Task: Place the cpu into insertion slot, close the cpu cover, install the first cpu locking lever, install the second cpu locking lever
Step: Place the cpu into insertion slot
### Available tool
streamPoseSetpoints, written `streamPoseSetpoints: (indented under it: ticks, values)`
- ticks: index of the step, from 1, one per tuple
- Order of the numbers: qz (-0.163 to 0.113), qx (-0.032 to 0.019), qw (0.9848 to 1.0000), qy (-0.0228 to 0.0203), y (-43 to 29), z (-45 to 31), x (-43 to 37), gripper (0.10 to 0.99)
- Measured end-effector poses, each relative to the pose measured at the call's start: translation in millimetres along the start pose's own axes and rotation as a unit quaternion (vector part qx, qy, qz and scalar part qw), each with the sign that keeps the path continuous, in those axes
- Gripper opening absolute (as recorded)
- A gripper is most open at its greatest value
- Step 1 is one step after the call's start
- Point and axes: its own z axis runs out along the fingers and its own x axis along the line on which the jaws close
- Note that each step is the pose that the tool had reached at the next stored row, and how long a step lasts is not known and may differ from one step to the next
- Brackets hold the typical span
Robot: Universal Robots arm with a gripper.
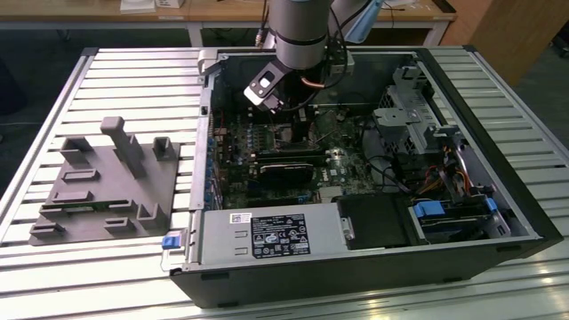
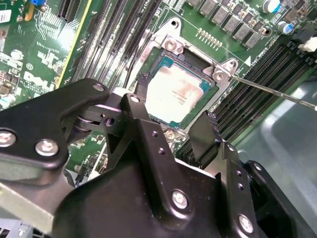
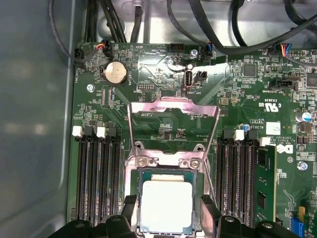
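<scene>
black claw (image 2: 172, 108) nearest the lens: two fingers (image 2: 148, 144) spread just wider than the cpu (image 3: 166, 206), gripping nothing. one cpu lies flat in the one insertion slot (image 2: 218, 74). one cpu cover (image 3: 173, 105) stands tipped up, not yet closed. two thin levers hang free. placing looks about done. exterior view: grey tray (image 1: 106, 180) at left, arm (image 1: 298, 33) upper middle, over the computer case (image 1: 356, 280).

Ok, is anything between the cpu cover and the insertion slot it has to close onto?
Yes: the tool hangs right over the cpu in the insertion slot, in the closing path of the open cpu cover.
</scene>
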Motion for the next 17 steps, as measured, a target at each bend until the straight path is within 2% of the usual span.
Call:
streamPoseSetpoints:
  ticks: [2, 3, 4, 5, 6, 7, 8, 10, 11, 12, 13, 14, 17]
  values:
    - [-0.001, 0.0000, 1.0000, 0.0000, 0.0, 0.0, 0.0, 0.596]
    - [-0.001, 0.0000, 1.0000, 0.0001, 0.0, 0.0, 0.0, 0.533]
    - [-0.002, 0.0000, 1.0000, 0.0001, 0.0, 0.0, 0.0, 0.533]
    - [-0.002, 0.0000, 1.0000, 0.0001, 0.0, 0.0, 0.0, 0.471]
    - [-0.002, 0.0000, 1.0000, 0.0001, 0.0, 0.0, 0.0, 0.471]
    - [-0.003, 0.0001, 1.0000, 0.0002, 0.0, 0.0, 0.0, 0.412]
    - [-0.003, 0.0001, 1.0000, 0.0002, 0.0, 0.0, 0.0, 0.412]
    - [-0.004, 0.0001, 1.0000, 0.0002, 0.0, 0.0, 0.0, 0.294]
    - [-0.004, 0.0001, 1.0000, 0.0002, 0.0, 0.0, 0.0, 0.294]
    - [-0.005, 0.0001, 1.0000, 0.0002, 0.0, 0.0, 0.0, 0.176]
    - [-0.005, 0.0001, 1.0000, 0.0002, 0.0, 0.0, 0.0, 0.176]
    - [-0.005, 0.0001, 1.0000, 0.0003, 0.0, 0.0, 0.0, 0.122]
    - [-0.007, 0.0002, 1.0000, 0.0003, 0.0, 0.0, 0.0, 0.106]
